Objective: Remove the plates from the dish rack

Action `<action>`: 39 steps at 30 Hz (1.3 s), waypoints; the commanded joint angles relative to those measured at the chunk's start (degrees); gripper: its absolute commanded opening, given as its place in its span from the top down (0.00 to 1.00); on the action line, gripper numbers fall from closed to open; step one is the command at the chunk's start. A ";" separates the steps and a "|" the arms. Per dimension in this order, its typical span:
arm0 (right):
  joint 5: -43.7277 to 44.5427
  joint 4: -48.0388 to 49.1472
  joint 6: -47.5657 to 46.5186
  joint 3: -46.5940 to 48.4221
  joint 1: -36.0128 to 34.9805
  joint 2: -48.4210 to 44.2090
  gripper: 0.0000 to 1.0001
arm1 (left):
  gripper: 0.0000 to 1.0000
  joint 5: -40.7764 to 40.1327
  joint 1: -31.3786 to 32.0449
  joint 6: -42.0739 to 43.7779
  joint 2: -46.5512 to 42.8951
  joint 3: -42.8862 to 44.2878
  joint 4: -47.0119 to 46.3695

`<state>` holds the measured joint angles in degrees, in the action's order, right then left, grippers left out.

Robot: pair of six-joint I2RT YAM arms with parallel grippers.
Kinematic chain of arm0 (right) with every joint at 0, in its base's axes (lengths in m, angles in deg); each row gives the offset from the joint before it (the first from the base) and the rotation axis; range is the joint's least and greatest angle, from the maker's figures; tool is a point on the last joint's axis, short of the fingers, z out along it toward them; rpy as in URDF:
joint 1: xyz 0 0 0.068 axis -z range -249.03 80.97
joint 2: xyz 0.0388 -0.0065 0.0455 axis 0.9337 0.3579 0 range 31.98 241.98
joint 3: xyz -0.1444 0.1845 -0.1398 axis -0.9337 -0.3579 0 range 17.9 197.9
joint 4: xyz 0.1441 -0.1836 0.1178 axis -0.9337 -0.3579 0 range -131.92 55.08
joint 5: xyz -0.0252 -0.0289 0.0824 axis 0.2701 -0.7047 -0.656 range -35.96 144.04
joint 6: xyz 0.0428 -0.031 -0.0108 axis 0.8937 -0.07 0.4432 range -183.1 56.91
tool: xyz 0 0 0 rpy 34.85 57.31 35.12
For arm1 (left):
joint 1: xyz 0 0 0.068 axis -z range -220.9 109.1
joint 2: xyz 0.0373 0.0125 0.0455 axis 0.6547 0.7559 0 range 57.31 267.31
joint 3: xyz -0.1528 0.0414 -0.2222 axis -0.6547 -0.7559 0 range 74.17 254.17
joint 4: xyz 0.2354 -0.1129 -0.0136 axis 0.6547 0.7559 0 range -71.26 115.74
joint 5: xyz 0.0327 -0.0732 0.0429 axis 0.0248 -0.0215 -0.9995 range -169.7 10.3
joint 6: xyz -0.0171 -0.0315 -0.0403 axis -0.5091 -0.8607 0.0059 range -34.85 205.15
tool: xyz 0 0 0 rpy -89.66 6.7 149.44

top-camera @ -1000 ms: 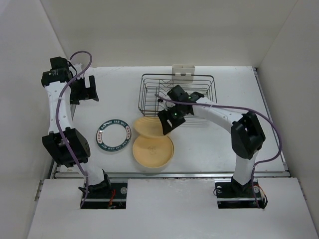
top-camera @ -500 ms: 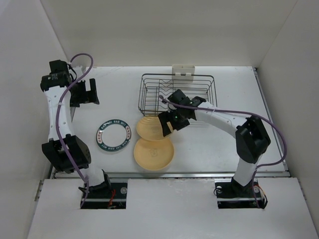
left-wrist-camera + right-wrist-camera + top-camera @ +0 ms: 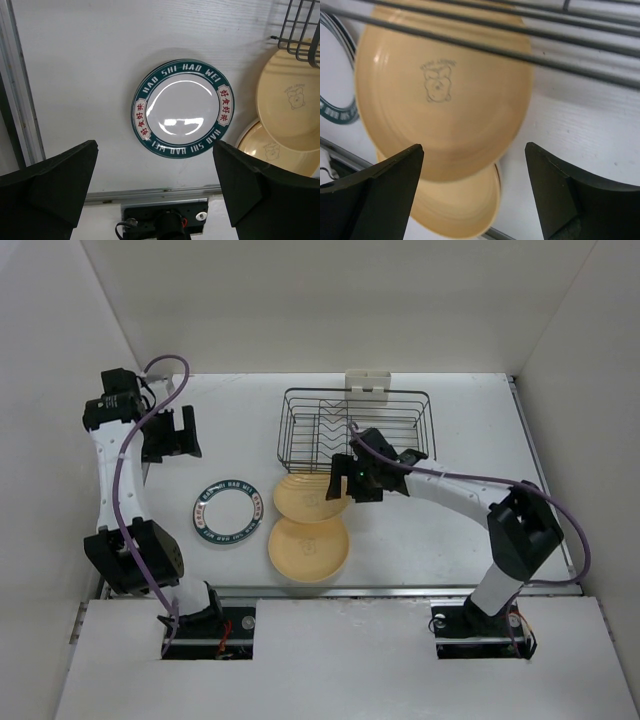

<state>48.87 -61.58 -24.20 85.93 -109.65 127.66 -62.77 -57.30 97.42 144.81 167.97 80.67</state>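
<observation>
The dark wire dish rack (image 3: 355, 425) stands at the back centre; I see no plate in it. The green-rimmed white plate (image 3: 229, 512) lies flat on the table, also in the left wrist view (image 3: 182, 115). One yellow plate (image 3: 306, 496) lies in front of the rack, overlapping a second yellow plate (image 3: 308, 548) nearer the front edge; a thin pale rim shows under the lower one. My right gripper (image 3: 347, 478) is open and empty, just above the upper yellow plate's (image 3: 440, 95) right edge, by the rack's wires (image 3: 520, 55). My left gripper (image 3: 178, 430) is open and empty, high at the left.
A small white block (image 3: 367, 380) sits on the rack's far side. White walls close in the table on the left, back and right. A metal rail (image 3: 340, 590) runs along the front edge. The left wrist view shows the rack's corner (image 3: 300, 25).
My right gripper has let go of the upper yellow plate, which went from tilted to lying flatter. The gripper turned and opened wider. The left arm shifted slightly.
</observation>
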 commanded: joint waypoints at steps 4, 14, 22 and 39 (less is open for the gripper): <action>-2.56 7.76 3.38 3.25 1.69 3.98 0.19 | 0.00 0.74 -0.21 0.82 -4.18 -2.66 0.21; -2.04 6.80 3.91 2.02 4.85 7.41 0.31 | 0.00 -1.11 -0.21 1.88 -6.38 -4.24 0.21; 5.07 0.12 -0.13 4.83 4.85 0.22 0.31 | 0.00 -1.11 -0.21 2.41 -6.91 -4.24 -0.32; -0.63 5.82 0.39 -1.94 5.38 6.89 0.41 | 0.00 -1.10 -0.21 1.88 -5.33 -4.76 -0.32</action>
<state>50.71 -58.82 -24.03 84.86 -105.32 132.69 -63.69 -57.33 98.84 140.16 163.86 80.56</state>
